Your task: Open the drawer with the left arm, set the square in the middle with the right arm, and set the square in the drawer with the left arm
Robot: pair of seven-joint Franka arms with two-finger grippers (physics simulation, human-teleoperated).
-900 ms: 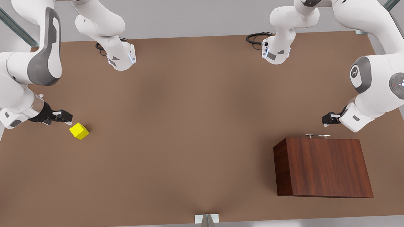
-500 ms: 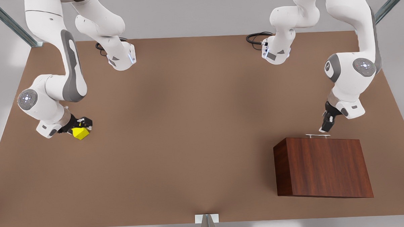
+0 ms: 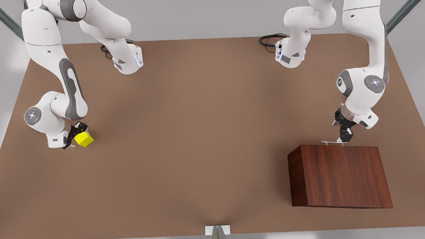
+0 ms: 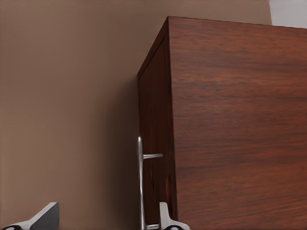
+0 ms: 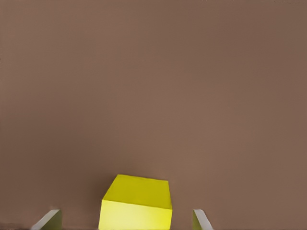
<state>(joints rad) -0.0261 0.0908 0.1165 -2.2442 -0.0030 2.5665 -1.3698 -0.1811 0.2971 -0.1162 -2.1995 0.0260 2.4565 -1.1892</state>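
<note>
counts: two arms, two grippers, one square, one cabinet with one drawer, one bar handle.
square [image 3: 83,139]: small yellow cube on the table [image 3: 199,134], far over on the front view's left, well apart from the cabinet.
right gripper [image 3: 75,135]: on the front view's left, down at the square; fingers spread wide, one fingertip [image 5: 48,219] each side of the cube with gaps showing, not clamped.
left gripper [image 3: 343,135]: on the front view's right, tips at the handle [image 3: 334,142]; fingers wide apart, one fingertip [image 4: 165,218] between bar and drawer face, the other off on the table side, bar between them.
drawer [image 4: 153,143]: closed, front flush with cabinet [image 3: 340,175].
cabinet: dark reddish wood box, front view's right, handle side facing the arm bases.
front view extra: both arm bases at the far table edge, black cables [image 3: 271,39] by the bases, a small grey bracket [image 3: 217,230] at the near edge.
left wrist view extra: drawer face, which the cabinet top hides from the front view.
right wrist view extra: gaps between cube and fingertips.
middle: bare brown tabletop between the cube and the cabinet.
</note>
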